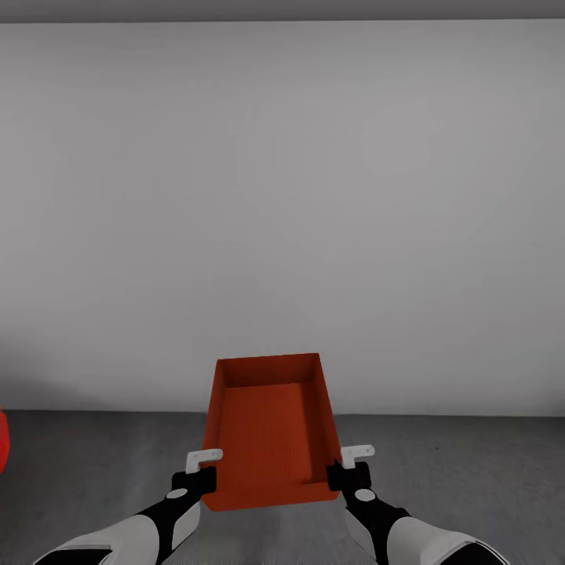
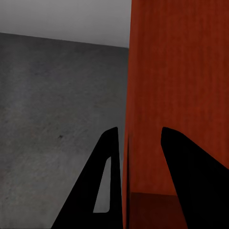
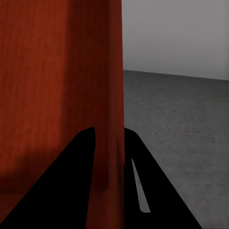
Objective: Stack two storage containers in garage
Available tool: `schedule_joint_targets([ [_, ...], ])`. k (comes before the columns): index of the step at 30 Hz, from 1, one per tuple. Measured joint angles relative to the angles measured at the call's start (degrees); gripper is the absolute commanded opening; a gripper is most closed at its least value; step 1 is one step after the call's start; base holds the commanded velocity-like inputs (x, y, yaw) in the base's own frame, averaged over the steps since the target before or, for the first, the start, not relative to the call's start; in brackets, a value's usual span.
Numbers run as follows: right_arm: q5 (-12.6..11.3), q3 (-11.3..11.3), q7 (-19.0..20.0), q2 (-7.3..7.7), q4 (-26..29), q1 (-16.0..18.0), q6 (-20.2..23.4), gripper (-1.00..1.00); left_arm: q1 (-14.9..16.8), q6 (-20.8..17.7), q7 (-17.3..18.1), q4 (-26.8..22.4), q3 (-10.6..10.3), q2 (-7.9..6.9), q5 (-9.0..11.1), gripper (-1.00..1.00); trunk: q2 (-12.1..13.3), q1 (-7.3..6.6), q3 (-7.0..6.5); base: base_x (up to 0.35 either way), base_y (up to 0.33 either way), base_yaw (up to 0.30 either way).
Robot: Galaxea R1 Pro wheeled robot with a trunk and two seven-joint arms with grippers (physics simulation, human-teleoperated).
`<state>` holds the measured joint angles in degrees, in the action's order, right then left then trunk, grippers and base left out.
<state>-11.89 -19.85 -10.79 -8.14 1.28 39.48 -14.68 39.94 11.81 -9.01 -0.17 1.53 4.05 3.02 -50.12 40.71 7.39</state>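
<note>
The storage container hangs above the garage floor, left pincer and right pincer each clamped over a side wall. It looks rigid, light and smooth-walled, so rim grips suit.

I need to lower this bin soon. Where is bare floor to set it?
Bare grey floor lies ahead of the storage container, up to the pale wall. A red object crowds the far left edge. Left hand and right hand grip its side walls.

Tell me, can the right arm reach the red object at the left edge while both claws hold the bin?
Probably not: the right claw grips the bin, and the red object lies beyond the left claw.
</note>
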Motion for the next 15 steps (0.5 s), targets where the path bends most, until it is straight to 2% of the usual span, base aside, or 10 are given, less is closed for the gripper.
schedule_joint_targets([
  [15,-0.03,-0.03,0.00,0.00,0.00,0.00,0.01,-1.00,0.00,0.01,0.01,0.00,0.00,0.00,0.01,-1.00,0.00,0.00,1.39,0.000,0.000,0.000],
])
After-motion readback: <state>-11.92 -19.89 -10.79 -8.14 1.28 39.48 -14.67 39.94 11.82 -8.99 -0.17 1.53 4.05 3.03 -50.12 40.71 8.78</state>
